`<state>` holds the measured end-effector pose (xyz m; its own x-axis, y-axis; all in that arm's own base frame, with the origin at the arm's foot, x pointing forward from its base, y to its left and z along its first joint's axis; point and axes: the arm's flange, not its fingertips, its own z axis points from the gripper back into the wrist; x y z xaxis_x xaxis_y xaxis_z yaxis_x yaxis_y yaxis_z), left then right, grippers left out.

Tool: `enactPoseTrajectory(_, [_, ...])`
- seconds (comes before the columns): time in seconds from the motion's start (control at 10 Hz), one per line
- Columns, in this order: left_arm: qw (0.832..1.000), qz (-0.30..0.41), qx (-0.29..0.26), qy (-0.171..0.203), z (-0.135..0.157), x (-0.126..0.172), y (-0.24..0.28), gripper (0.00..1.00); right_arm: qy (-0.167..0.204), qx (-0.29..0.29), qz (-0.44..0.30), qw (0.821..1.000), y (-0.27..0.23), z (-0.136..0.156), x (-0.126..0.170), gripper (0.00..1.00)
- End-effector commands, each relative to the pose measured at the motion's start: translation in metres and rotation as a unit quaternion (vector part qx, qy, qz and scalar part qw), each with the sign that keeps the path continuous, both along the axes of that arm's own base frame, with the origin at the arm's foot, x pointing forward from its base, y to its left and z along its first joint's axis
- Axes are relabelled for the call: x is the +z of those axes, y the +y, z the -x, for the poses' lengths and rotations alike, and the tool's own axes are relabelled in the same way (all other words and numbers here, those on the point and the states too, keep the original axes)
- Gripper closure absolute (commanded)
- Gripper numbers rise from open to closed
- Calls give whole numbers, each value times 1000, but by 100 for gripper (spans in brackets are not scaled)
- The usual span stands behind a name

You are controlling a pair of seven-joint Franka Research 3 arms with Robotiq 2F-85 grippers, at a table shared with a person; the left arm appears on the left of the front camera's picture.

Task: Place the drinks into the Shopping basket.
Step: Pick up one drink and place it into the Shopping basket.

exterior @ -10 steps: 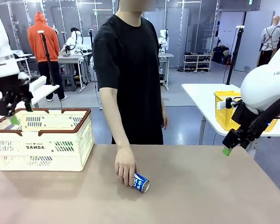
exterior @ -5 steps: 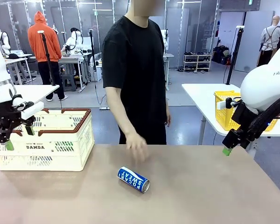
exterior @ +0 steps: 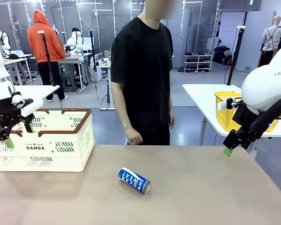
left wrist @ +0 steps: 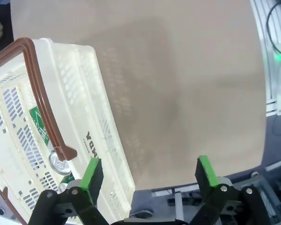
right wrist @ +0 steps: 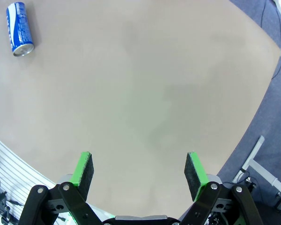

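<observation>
A slim blue can (exterior: 134,180) with a silver top lies on its side on the table's middle; the right wrist view has this blue can (right wrist: 19,28) at top left. The cream Shopping basket (exterior: 47,149) with a brown rim stands at the far left. Through its wall in the left wrist view, green drinks (left wrist: 39,122) and a silver can top (left wrist: 60,163) lie inside the Shopping basket (left wrist: 79,117). My left gripper (exterior: 8,140) hangs open at the basket's left front corner, its fingers (left wrist: 94,171) holding nothing. My right gripper (exterior: 227,151) is open above the table's right side, also holding nothing.
A person in a black shirt (exterior: 143,70) stands at the far side, one hand (exterior: 133,137) hanging just beyond the table edge. A yellow mesh basket (exterior: 227,110) sits on a white table behind my right arm. The brown table (exterior: 201,187) lies bare around the can.
The person let go of the blue can and drew the hand back to their side, stepping right. My left gripper dropped from above the basket rim to its left front corner.
</observation>
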<state>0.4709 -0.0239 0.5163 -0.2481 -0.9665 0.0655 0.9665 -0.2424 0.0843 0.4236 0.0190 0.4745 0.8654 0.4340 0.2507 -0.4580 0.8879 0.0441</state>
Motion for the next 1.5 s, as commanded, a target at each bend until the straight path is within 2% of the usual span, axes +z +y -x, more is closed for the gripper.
enactPoseTrajectory(0.0, [998,-11,-60,-23,-8,7,-26,0,1,6,1,1000,-1,-1,2,3])
enactPoseTrajectory(0.3, [978,-34,-199,-48,-23,29,-127,0,1,6,1,1000,-1,-1,2,3])
enactPoseTrajectory(0.6, [959,-64,-272,-41,-50,15,-236,0,1,6,1,1000,-1,-1,2,3])
enactPoseTrajectory(0.7, [957,-77,-278,-44,-60,4,-270,0,1,6,1,1000,-1,-1,2,3])
enactPoseTrajectory(0.9, [954,-69,-290,-40,-64,-19,-301,0,1,6,1,1000,-1,-1,2,3])
enactPoseTrajectory(1.1, [959,-41,-280,-26,-64,-39,-317,0,1,6,1,1000,-1,-1,2,3])
enactPoseTrajectory(1.2, [952,-46,-301,-19,-65,-41,-313,0,1,6,1,1000,-1,-1,2,3])
enactPoseTrajectory(1.4, [955,-53,-291,-21,-63,-40,-314,0,1,6,1,1000,-1,-1,2,3])
